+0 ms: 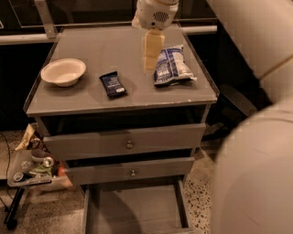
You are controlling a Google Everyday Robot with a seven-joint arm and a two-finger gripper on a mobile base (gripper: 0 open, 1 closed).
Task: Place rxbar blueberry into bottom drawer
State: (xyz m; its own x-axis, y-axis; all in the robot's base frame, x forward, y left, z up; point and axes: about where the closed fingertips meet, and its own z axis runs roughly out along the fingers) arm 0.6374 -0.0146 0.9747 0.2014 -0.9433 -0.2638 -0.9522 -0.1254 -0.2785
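My claw (150,64) hangs tip-down over the bench (91,43), toward its back edge, under its round white wrist housing (155,13); whether it is released or clenched I cannot tell; it holds nothing that I can see.

The rxbar blueberry (113,85) lies flat on the bench top, left of and nearer the front than the claw, apart from it; a blue-and-white chip bag (171,66) lies just beside the claw on the right; a pale bowl (63,71) sits upright near the left edge, well apart from the bar.

Bottom drawer (137,212) pulled out, bare grey floor showing; the two knobbed drawers (126,142) above it are shut.

My own pale arm casing (256,160) fills the right side of the view.
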